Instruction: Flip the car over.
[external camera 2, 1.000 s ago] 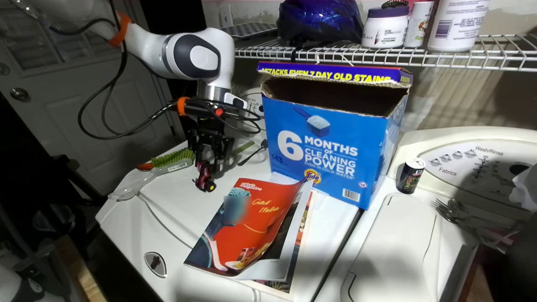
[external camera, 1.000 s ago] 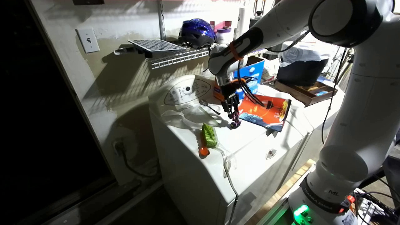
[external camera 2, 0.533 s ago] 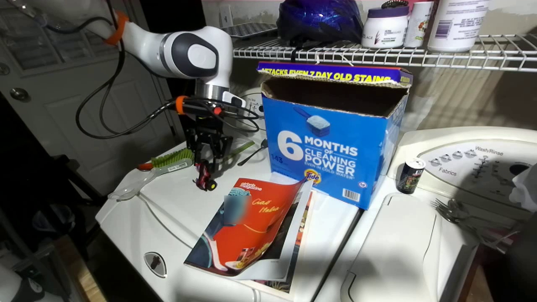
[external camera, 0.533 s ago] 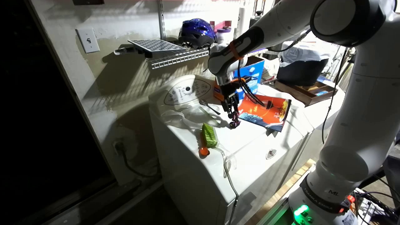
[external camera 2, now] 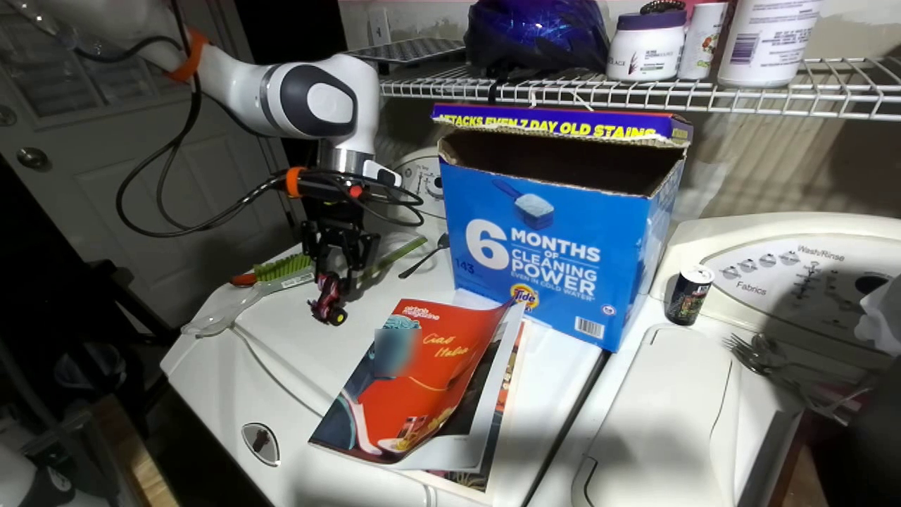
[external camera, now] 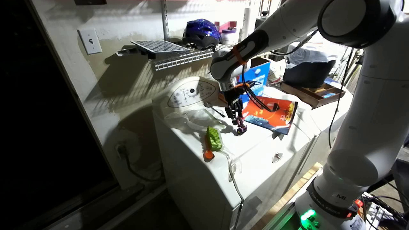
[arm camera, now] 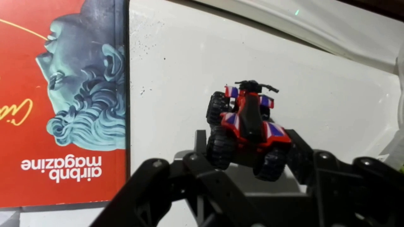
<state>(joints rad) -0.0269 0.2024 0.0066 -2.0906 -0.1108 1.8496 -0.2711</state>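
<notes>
The arm rises, bends high up and slopes down to the wrist; below it the gripper hangs at a slight tilt, its two fingers partly apart and clamped.

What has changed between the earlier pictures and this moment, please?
The gripper, holding the toy car, moved left in an exterior view, away from the blue box, and a little lower in both exterior views. Nothing was newly taken hold of or let go. The blue box, magazine and green brush stayed in place.
</notes>
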